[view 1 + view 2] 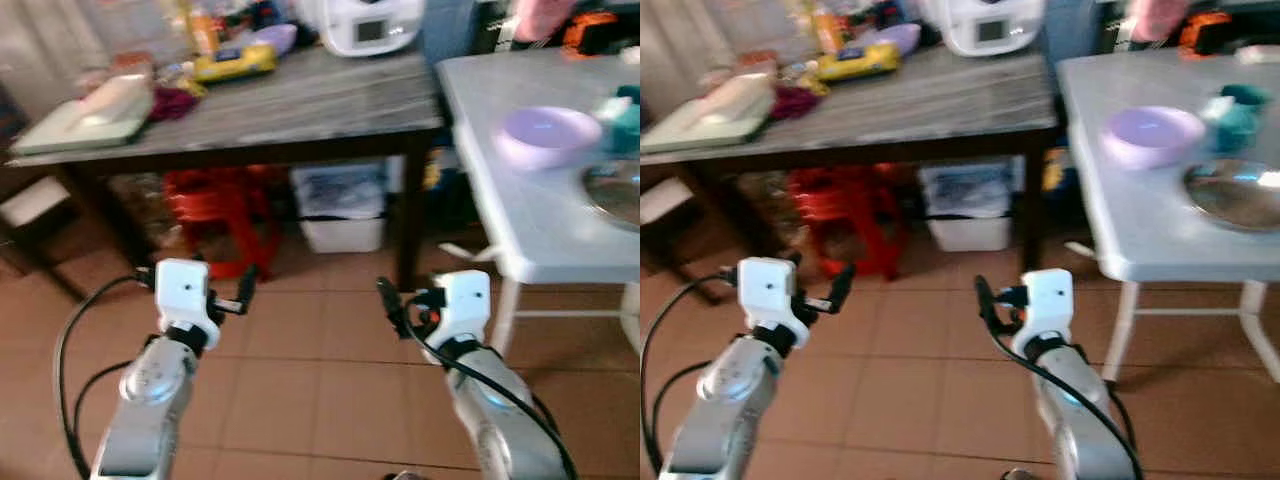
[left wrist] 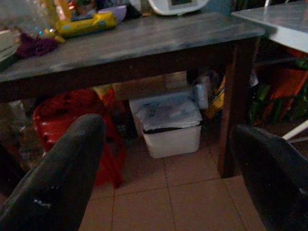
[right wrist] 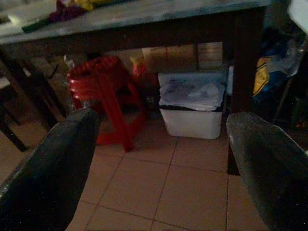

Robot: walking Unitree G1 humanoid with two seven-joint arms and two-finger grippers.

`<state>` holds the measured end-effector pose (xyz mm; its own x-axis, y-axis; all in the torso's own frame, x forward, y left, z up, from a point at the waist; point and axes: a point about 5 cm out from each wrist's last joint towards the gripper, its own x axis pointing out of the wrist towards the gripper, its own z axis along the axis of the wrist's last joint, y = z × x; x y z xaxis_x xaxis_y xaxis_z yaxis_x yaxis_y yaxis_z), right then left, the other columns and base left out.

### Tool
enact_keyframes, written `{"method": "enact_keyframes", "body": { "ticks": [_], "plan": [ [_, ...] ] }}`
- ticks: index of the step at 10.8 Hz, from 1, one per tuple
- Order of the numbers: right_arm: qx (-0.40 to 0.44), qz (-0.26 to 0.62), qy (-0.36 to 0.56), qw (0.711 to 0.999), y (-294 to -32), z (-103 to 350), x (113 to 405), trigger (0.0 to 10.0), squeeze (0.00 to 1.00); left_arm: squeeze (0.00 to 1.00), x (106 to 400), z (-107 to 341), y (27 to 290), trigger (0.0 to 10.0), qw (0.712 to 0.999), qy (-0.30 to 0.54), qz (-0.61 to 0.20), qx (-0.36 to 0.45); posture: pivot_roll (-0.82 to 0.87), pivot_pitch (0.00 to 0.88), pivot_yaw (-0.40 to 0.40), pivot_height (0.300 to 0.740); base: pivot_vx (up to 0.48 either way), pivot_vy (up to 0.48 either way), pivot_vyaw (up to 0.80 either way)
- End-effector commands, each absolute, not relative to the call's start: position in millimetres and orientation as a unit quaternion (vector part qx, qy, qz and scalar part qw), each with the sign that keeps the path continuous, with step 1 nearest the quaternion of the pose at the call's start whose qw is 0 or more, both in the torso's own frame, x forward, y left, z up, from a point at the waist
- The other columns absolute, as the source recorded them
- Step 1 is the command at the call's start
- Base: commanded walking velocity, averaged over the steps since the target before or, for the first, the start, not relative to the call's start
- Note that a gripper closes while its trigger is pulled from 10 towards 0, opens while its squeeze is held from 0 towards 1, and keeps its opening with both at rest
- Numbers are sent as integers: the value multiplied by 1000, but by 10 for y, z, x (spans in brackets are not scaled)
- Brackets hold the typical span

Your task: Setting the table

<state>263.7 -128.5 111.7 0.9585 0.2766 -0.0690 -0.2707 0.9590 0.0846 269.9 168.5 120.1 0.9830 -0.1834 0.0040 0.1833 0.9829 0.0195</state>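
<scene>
both pincers, left pincer [image 2: 168,173] and right pincer [image 3: 161,168], hang released over the tiled floor [image 1: 300,390]; lilac bowl [image 1: 1152,135] and metal plate [image 1: 1238,195] sit on the white surface [image 1: 1140,235], beside a grey surface [image 1: 290,100]

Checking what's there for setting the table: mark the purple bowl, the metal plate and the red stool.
purple bowl [image 1: 1152,135], right eye view, middle of its inside.
metal plate [image 1: 1232,195], right eye view, its shiny flat centre.
red stool [image 3: 98,79], right wrist view, front edge of its seat.
</scene>
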Motion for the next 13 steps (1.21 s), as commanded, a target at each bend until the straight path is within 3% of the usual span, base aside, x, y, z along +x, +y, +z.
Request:
{"method": "enact_keyframes", "body": {
  "ticks": [1, 9, 13],
  "plan": [
    [39, 145, 37, 988, -1265, 1138, 2641, 10000, 0, 0, 2711, 1227, 1704, 10000, 996, -6, -88, 11, -71, 95, 141, 740, 0, -431, 0],
    [25, 139, 18, 990, -1236, 1165, 2679, 10000, 0, 0, 2685, 1220, 1634, 10000, 995, -7, -102, -10, -63, 88, 129, 740, 0, 0, 0],
    [28, 143, 17, 989, -1199, 1164, 2677, 10000, 0, 0, 2707, 1311, 1610, 10000, 992, -28, -124, -15, -62, 78, 133, 740, 318, 0, 0]
  ]
}}
